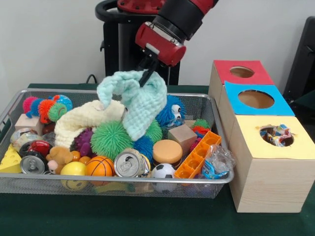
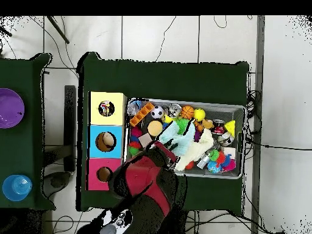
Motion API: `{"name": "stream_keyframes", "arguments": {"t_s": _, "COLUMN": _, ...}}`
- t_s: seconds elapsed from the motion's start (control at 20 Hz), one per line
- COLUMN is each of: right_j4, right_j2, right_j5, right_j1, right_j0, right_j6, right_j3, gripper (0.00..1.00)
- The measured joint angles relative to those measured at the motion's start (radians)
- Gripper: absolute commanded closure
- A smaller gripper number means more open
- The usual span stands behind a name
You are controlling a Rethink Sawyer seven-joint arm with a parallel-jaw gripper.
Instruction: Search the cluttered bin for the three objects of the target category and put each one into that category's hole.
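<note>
Mint cloth [image 1: 140, 101] gripped by the end effector [image 1: 146, 78] above the bin [image 1: 206, 105].
Below it, spiky balls [image 1: 109, 139], a cream cloth [image 1: 83, 120] and cans [image 1: 129, 163] are crowded (holes in the boxes [image 1: 256, 99] off to one side).

I see a mint-green knitted cloth [image 1: 140, 101] hanging above the silver mesh bin [image 1: 206, 105]; beneath the cloth, a cream cloth [image 1: 81, 120] and a green spiky ball [image 1: 110, 139]; beside the bin, red [image 1: 241, 72], blue [image 1: 256, 99] and yellow [image 1: 275, 135] box tops.
</note>
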Motion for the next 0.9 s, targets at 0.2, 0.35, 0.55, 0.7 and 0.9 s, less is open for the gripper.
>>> {"name": "stream_keyframes", "arguments": {"t_s": 0.2, "right_j4": 0.031, "right_j2": -0.047, "right_j5": -0.022, "right_j1": 0.017, "right_j0": 0.013, "right_j6": 0.0, "right_j3": -0.007, "gripper": 1.0}}
{"name": "stream_keyframes", "arguments": {"t_s": 0.35, "right_j4": 0.057, "right_j2": -0.078, "right_j5": -0.037, "right_j1": 0.031, "right_j0": 0.02, "right_j6": 0.0, "right_j3": -0.008, "gripper": 1.0}}
{"name": "stream_keyframes", "arguments": {"t_s": 0.55, "right_j4": 0.093, "right_j2": -0.122, "right_j5": -0.059, "right_j1": 0.054, "right_j0": 0.033, "right_j6": 0.0, "right_j3": -0.008, "gripper": 1.0}}
{"name": "stream_keyframes", "arguments": {"t_s": 0.7, "right_j4": 0.133, "right_j2": -0.168, "right_j5": -0.079, "right_j1": 0.082, "right_j0": 0.045, "right_j6": 0.0, "right_j3": -0.008, "gripper": 1.0}}
{"name": "stream_keyframes", "arguments": {"t_s": 0.9, "right_j4": 0.182, "right_j2": -0.218, "right_j5": -0.104, "right_j1": 0.114, "right_j0": 0.059, "right_j6": 0.0, "right_j3": -0.009, "gripper": 1.0}}
